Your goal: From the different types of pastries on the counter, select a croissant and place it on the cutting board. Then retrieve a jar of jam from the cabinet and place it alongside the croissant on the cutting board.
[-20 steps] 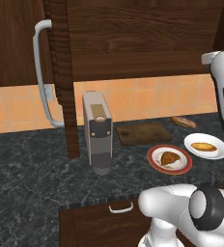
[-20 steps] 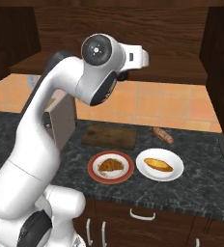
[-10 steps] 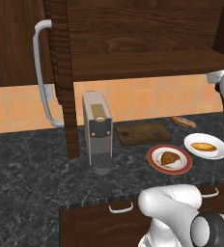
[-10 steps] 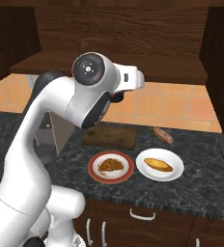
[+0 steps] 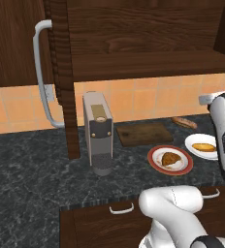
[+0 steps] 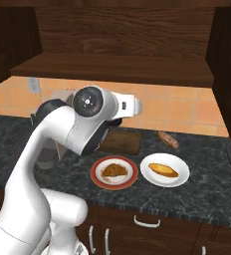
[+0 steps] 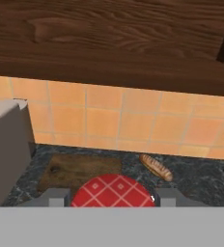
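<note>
Now the hand (image 7: 113,198) pinching the jar of jam (image 7: 113,192), cutting board (image 7: 77,170) just beyond.

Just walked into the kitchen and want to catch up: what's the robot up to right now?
The arm is up over the counter. Its gripper seems to hold a round red-checked thing, likely the jar of jam, between its tips. The croissant lies on the red-rimmed plate, not on the cutting board, which is bare. Neither item is on the board yet.
</note>
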Robot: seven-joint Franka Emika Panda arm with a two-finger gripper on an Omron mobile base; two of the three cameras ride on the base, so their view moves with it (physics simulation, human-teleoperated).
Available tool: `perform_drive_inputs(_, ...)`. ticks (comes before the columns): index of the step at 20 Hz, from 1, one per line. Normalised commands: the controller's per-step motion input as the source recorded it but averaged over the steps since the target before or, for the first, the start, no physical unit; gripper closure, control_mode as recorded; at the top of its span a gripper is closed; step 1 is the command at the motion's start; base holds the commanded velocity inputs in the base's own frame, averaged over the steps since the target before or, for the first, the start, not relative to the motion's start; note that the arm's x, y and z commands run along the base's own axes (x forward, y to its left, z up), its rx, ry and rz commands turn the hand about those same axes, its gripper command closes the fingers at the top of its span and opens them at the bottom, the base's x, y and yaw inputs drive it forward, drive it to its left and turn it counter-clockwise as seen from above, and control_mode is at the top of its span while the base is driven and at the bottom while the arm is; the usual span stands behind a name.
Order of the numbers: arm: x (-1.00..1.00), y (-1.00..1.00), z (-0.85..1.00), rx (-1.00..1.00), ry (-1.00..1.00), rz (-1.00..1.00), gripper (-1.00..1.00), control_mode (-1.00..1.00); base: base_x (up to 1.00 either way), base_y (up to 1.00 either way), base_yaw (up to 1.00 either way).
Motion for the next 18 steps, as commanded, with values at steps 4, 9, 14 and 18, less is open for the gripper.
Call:
perform_drive_inputs(4, 0.00, 0.18, -0.58, 0.00, 0.00, 0.00, 1.00, -1.00, 0.00, 0.00, 0.00)
perform_drive_inputs(9, 0.14, 0.27, -0.39, 0.00, 0.17, 0.00, 1.00, -1.00, 0.00, 0.00, 0.00)
perform_drive_inputs(14, 0.46, 0.38, -0.42, -0.03, 0.15, 0.00, 1.00, -1.00, 0.00, 0.00, 0.00)
perform_drive_inputs(18, 0.59, 0.15, -0.69, -0.03, -0.18, 0.02, 1.00, -1.00, 0.00, 0.00, 0.00)
